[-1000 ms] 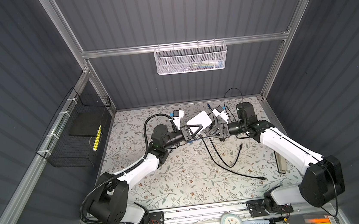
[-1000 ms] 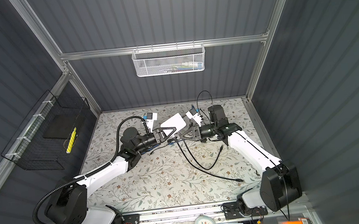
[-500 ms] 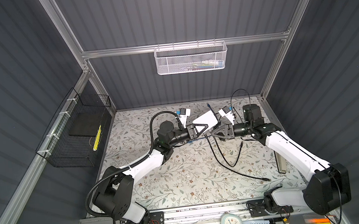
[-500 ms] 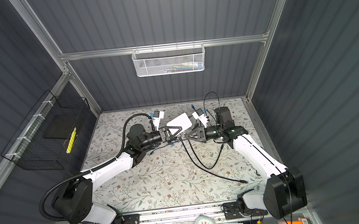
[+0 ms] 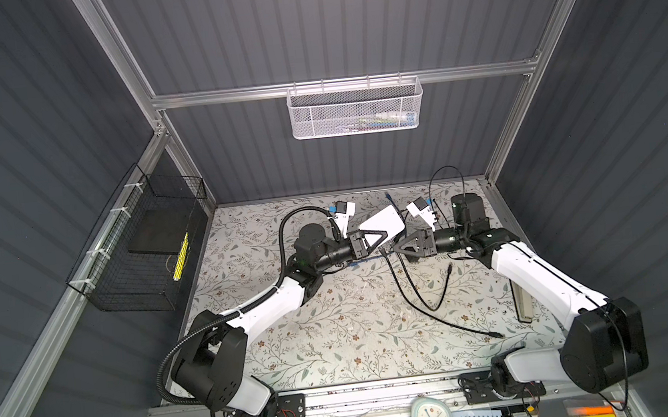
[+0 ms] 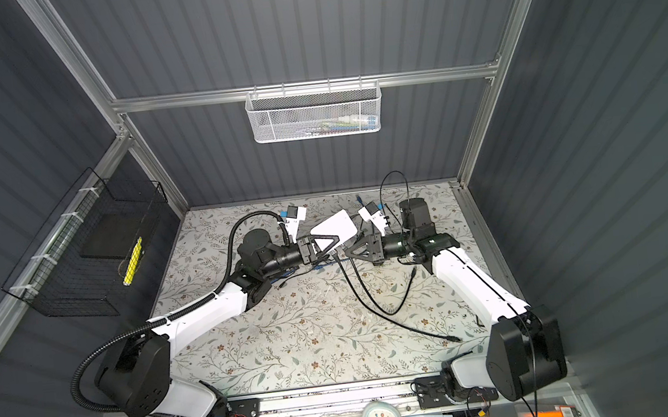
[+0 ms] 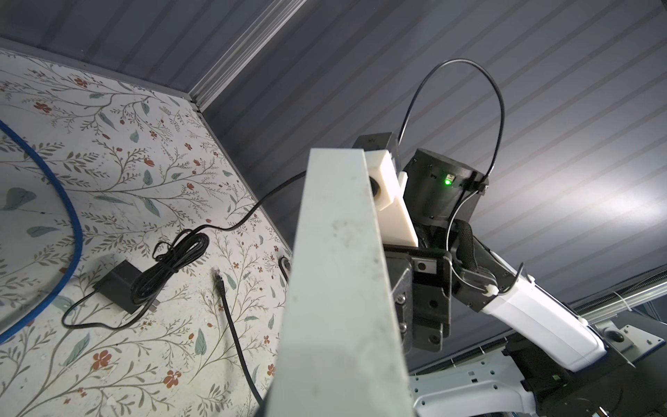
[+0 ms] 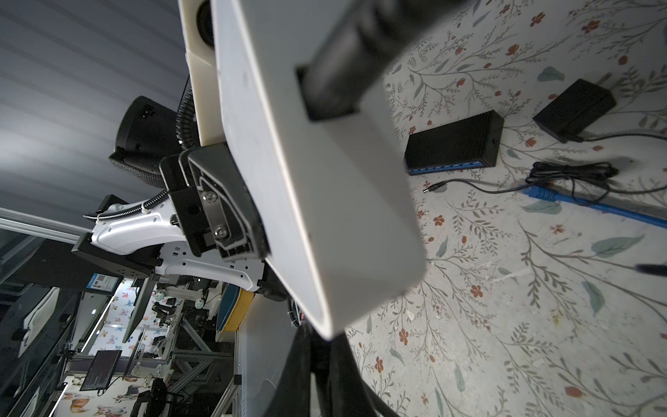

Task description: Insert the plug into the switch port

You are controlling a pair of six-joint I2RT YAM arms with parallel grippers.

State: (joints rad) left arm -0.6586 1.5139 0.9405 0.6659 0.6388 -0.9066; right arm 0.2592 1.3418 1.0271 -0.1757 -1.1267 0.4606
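Note:
In both top views my left gripper (image 5: 369, 241) (image 6: 319, 246) is shut on a white box, the switch (image 5: 382, 223) (image 6: 334, 228), held tilted above the floral table. My right gripper (image 5: 401, 247) (image 6: 351, 251) faces it tip to tip. It is shut on the black plug (image 8: 321, 346) of a black cable (image 5: 415, 293) that trails down across the table. In the right wrist view the plug meets the switch's (image 8: 325, 216) lower corner. The port is hidden, and I cannot tell whether the plug is inside it. The switch (image 7: 339, 270) fills the middle of the left wrist view and hides my left jaws.
On the table behind lie a black box with blue ports (image 8: 454, 142), a black adapter (image 8: 574, 110) with a coiled cord, a blue cable (image 8: 541, 193) and a loose black network lead (image 7: 217, 279). A white mesh basket (image 5: 356, 107) hangs on the back wall, a black wire basket (image 5: 139, 245) on the left.
Both grippers, with the switch and the plug, have shifted a little to the right and stayed tip to tip. Both grips are unchanged.

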